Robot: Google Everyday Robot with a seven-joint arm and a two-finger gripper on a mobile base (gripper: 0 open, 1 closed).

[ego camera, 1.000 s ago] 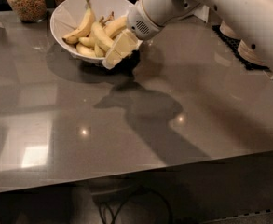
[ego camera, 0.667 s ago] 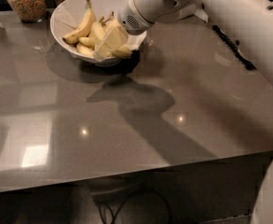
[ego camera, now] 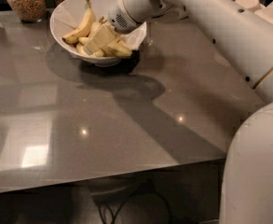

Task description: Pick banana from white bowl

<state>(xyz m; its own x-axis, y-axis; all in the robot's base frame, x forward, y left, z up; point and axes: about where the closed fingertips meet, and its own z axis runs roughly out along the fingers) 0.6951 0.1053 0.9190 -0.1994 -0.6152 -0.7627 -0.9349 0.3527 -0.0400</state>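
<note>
A large white bowl (ego camera: 65, 14) stands at the back of the grey table and holds several yellow bananas (ego camera: 83, 27). My gripper (ego camera: 95, 42) reaches in from the right over the bowl's rim, with its cream fingers (ego camera: 100, 36) pointing down-left among the bananas in the middle of the bowl. The fingers cover part of the fruit below them. One banana lies along the bowl's left inner wall, apart from the gripper.
Several glass jars of grain (ego camera: 26, 1) stand behind the bowl at the table's back edge. Small cream dishes (ego camera: 250, 3) sit at the far right. My white arm (ego camera: 210, 27) crosses the table's right side. The table's front edge (ego camera: 103, 178) runs low in view.
My gripper has moved left from the bowl's right rim into the bowl, down among the bananas. The bowl has not shifted.
</note>
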